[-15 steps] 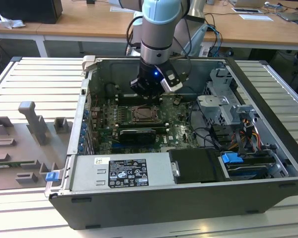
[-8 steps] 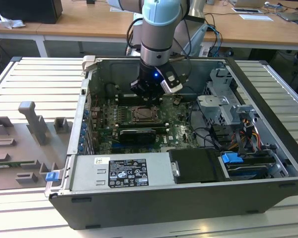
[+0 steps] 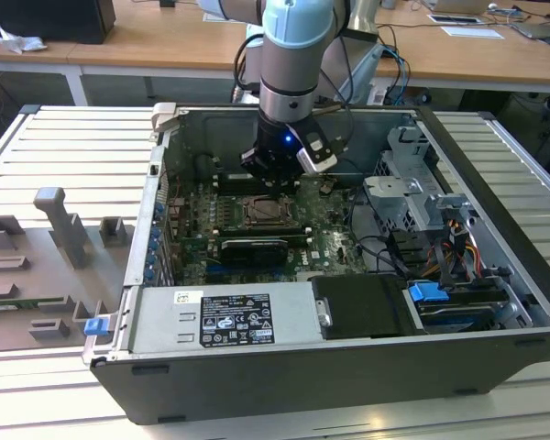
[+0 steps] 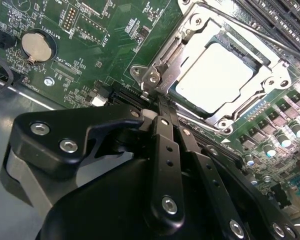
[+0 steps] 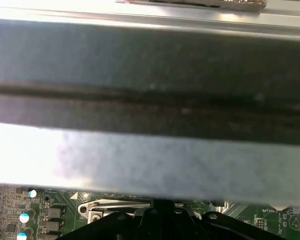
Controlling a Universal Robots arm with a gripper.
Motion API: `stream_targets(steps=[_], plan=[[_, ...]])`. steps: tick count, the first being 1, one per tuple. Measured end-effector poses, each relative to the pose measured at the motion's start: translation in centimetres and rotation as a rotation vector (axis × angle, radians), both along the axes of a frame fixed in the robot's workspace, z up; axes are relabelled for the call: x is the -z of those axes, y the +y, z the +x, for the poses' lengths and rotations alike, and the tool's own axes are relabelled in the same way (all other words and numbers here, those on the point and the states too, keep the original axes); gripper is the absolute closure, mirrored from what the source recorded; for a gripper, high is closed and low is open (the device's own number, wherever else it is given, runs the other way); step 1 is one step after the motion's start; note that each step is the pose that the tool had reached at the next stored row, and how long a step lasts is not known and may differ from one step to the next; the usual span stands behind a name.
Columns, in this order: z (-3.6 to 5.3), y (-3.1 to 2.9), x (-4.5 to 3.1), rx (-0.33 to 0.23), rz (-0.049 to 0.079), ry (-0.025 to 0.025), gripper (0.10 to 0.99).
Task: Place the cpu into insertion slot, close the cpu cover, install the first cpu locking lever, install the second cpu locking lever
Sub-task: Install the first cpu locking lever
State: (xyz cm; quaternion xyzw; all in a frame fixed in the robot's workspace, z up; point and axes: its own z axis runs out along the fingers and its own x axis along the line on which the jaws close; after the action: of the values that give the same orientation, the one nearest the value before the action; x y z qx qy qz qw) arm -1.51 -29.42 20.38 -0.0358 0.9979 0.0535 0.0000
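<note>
Second wrist view shows the gripper (image 4: 157,102) pinched shut at the cpu cover (image 4: 190,35) edge, over the seated cpu (image 4: 215,72); slipping could scrape the motherboard (image 4: 105,40)

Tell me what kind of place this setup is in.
Probably a robotics lab or workshop bench. An open dark-grey metal computer case lies on a ribbed metal table, wooden desks stand behind, and the black gripper sits at the edge of the silver metal cpu cover on the green motherboard.
</note>
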Motion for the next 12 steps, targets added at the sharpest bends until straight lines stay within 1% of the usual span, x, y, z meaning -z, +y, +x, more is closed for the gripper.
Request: stream_targets(steps=[5, 12], plan=[[0.01, 0.01, -0.06, 0.0, -0.002, -0.0001, 0.98], [0.03, 0.0, 0.08, 0.0, -0.027, 0.0002, 0.98]])
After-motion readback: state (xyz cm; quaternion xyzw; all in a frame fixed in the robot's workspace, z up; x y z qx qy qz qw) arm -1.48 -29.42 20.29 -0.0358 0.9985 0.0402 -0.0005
